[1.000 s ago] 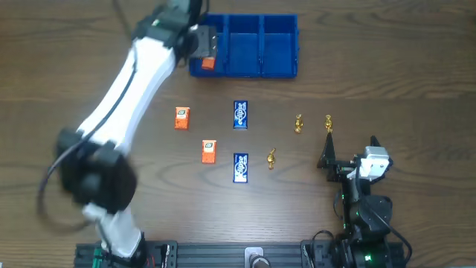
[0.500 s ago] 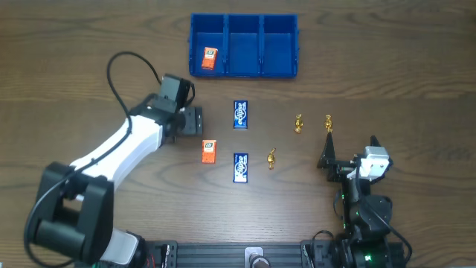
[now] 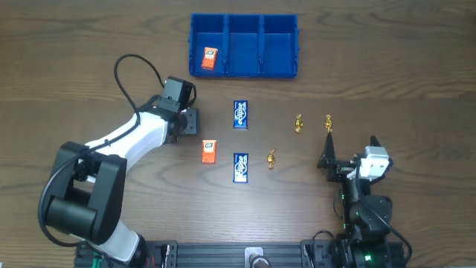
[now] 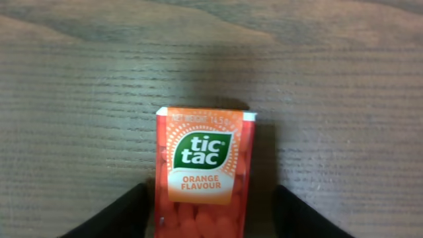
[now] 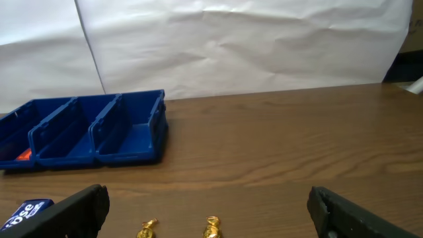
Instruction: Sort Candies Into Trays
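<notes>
Wooden table [image 3: 416,59] carries blue tray [image 3: 244,74], orange boxes [image 3: 210,151], blue packs [image 3: 240,115], gold candies [image 3: 298,123]

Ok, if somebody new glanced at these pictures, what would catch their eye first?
The bright blue tray at the table's far edge, with one orange candy box in its left compartment. Then the left hand low over a second orange box, fingers open either side of it. Blue packs and gold candies lie loose mid-table.
</notes>
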Available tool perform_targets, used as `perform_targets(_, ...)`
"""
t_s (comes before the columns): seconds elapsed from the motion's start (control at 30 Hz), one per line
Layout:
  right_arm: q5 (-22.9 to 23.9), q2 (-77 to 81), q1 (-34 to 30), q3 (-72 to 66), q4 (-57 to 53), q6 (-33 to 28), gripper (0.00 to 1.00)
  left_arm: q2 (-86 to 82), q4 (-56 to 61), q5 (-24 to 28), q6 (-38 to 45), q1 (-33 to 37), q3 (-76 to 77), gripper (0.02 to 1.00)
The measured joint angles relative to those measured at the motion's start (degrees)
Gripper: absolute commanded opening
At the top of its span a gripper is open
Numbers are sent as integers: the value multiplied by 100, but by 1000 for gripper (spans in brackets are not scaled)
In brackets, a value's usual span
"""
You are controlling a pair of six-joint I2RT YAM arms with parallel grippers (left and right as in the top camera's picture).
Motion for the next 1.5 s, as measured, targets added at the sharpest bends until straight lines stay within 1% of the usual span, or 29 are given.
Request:
perform_targets(0.13, 0, 0, 0, 0, 0, 0, 998, 0, 2, -4, -37, 4, 0, 301)
perform_targets(0.17, 0, 0, 0, 0, 0, 0, 998, 0, 2, -2, -26, 7, 0, 294)
perform_targets(0.4, 0, 0, 0, 0, 0, 0, 998, -26, -37, 0, -79, 7, 31, 286)
perform_targets(0.57, 0, 0, 0, 0, 0, 0, 998, -710, -610, -63, -186, -76, 345, 290)
perform_targets(0.67, 0, 0, 0, 0, 0, 0, 998, -1261, -1008, -293, -205, -236, 1178, 297)
perform_targets(0.8, 2, 0, 0, 0, 0, 0, 998, -1390, -1333, -527, -219, -356, 2658, 299)
perform_targets(0.97, 2, 0, 0, 0, 0, 0, 998, -507, -1902, -671, -221, -348, 4369, 308)
perform_targets(1.1, 2, 0, 0, 0, 0, 0, 998, 535, -2184, -590, -221, -348, 5095, 316)
perform_targets(1.3, 0, 0, 0, 0, 0, 0, 998, 1755, -2186, -391, -240, -348, 5381, 316)
perform_targets(1.5, 0, 0, 0, 0, 0, 0, 998, 2159, -2103, -234, -308, -289, 5381, 314)
